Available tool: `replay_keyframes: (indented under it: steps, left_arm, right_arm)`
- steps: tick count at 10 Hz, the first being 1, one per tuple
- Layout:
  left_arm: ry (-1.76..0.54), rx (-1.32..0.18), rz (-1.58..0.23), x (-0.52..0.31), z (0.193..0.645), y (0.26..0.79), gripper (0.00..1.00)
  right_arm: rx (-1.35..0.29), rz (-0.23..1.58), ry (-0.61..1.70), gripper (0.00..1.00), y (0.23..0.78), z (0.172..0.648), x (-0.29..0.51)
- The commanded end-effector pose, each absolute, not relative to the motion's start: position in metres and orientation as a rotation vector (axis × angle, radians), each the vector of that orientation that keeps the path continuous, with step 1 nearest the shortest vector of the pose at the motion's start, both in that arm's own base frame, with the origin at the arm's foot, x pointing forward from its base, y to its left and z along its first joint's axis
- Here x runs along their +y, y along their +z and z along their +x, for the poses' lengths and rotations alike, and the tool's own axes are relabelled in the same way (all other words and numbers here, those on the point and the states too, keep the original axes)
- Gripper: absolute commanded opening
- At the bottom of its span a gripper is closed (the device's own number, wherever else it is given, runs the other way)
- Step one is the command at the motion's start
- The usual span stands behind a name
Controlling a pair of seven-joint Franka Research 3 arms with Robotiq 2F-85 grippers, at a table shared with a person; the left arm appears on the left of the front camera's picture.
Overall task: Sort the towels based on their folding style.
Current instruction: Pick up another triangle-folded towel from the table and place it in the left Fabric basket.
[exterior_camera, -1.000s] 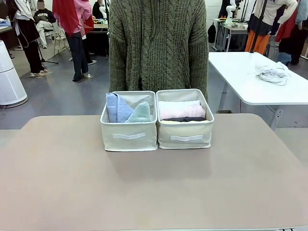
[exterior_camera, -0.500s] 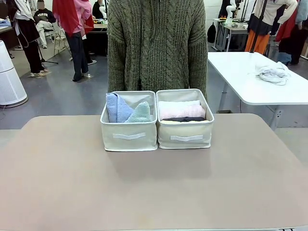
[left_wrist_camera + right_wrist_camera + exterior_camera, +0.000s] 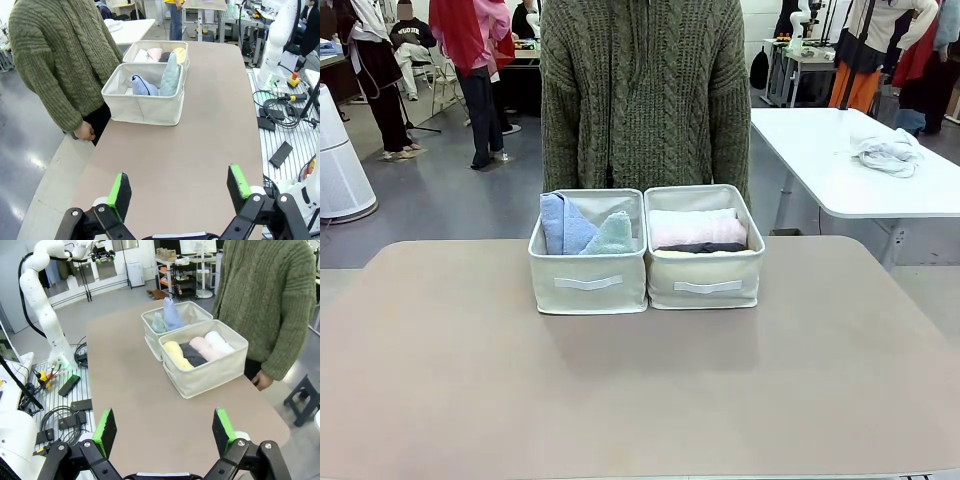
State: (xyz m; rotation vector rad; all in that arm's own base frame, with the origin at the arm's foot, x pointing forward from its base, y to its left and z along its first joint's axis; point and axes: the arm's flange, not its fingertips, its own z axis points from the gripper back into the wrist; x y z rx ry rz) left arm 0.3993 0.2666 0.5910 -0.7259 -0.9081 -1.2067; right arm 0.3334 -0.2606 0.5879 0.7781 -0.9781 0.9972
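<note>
Sorting looks finished: keep both empty claws, left (image 3: 177,187) and right (image 3: 165,427), spread wide, clear of the cream fabric bins (image 3: 588,285) on the counter (image 3: 640,390)

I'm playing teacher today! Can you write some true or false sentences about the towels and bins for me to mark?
1. The blue towel and teal towel share one bin. True.
2. The yellow towel lies on the table. False: it is in the other bin with the pink, white and grey ones.
3. The left gripper holds a towel. False: it is open and empty.
4. The right gripper is open. True.
</note>
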Motion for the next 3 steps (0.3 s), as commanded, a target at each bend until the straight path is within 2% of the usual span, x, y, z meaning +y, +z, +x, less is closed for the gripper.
replay_keyframes:
  steps: [1, 3]
  left_arm:
    - [-1.188, -0.911, -0.733, 0.2644, 0.3975, 0.5933, 1.00]
    - [-1.188, -0.911, -0.733, 0.2644, 0.3975, 0.5933, 1.00]
  right_arm:
    - [-0.984, 0.783, 1.015, 1.00, 0.5867, 0.3336, -0.2624]
    - [-0.984, 0.783, 1.015, 1.00, 0.5867, 0.3336, -0.2624]
